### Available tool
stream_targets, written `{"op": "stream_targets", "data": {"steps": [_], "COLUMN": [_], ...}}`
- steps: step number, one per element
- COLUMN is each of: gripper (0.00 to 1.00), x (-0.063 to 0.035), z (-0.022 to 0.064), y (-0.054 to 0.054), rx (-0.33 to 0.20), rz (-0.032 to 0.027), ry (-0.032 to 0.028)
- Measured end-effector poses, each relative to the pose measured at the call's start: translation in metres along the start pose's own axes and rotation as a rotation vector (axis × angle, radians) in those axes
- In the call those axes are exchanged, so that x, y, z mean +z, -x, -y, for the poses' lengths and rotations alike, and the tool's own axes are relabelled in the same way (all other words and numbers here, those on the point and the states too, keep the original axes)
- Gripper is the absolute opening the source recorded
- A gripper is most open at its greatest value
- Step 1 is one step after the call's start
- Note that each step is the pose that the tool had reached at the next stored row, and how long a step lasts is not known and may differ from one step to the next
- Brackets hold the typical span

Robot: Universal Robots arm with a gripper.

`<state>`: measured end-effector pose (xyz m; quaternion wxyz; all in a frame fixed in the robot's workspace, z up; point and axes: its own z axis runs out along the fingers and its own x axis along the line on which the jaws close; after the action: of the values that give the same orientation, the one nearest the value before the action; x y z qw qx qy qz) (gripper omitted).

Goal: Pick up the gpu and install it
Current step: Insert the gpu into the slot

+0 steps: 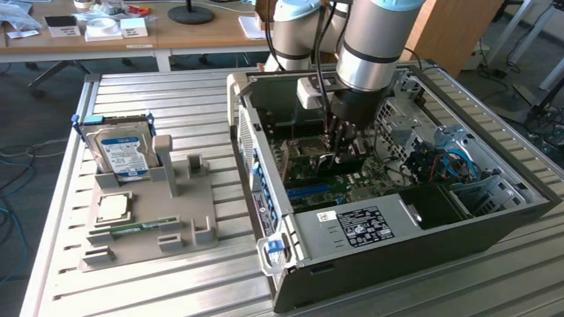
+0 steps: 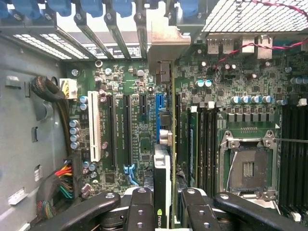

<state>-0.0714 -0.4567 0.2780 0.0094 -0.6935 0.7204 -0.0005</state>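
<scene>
gpu (image 2: 166,159) clamped edge-on between fingers (image 2: 140,207)

The gpu (image 2: 164,163) stands edge-on, upright over the motherboard (image 2: 139,139) slots; silver bracket uppermost.

Readable marks are few. The gpu (image 2: 162,192) edge carries a white-and-green logo with vertical lettering, apparently "nVIDIA". The PSU label (image 1: 364,226) has white print, too small to read. The hard drive (image 1: 123,156) has a blue label, text illegible.
</scene>
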Motion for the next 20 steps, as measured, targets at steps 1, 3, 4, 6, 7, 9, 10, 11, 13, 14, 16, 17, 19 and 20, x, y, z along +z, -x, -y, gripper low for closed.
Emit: {"op": "stream_targets", "data": {"steps": [1, 3, 4, 6, 7, 9, 10, 11, 13, 14, 16, 17, 19, 20], "gripper": [0.27, 0.27, 0.27, 0.27, 0.27, 0.27, 0.27, 0.27, 0.27, 0.27, 0.27, 0.27, 0.27, 0.27], "x": [0.0, 0.0, 0.0001, 0.0002, 0.0002, 0.0004, 0.0006, 0.0007, 0.0007, 0.0007, 0.0008, 0.001, 0.0012, 0.0014], "z": [-0.0003, -0.0004, -0.0006, -0.0008, -0.0008, -0.0011, -0.0015, -0.0019, -0.0029, -0.0034, -0.004, -0.0041, -0.0041, -0.0042], "y": [-0.0005, -0.0017, -0.0021, -0.003, -0.0036, -0.0046, -0.0047, -0.0047, -0.0049, -0.0049, -0.005, -0.0052, -0.0059, -0.0061], "rx": [0.0, 0.0, 0.0, 0.0, 0.0, 0.0, 0.0, 0.0, 0.0, 0.0, 0.0, 0.0, 0.0, 0.0], "rz": [0.0, 0.0001, 0.0001, 0.0001, 0.0, 0.0, 0.0002, 0.0001, 0.0, 0.0001, 0.0001, 0.0001, 0.0, 0.0001], "ry": [0.0001, 0.0, 0.0, 0.0, 0.0001, 0.0001, -0.0001, -0.0001, -0.0001, 0.0, 0.0, 0.0, 0.0, 0.0]}}
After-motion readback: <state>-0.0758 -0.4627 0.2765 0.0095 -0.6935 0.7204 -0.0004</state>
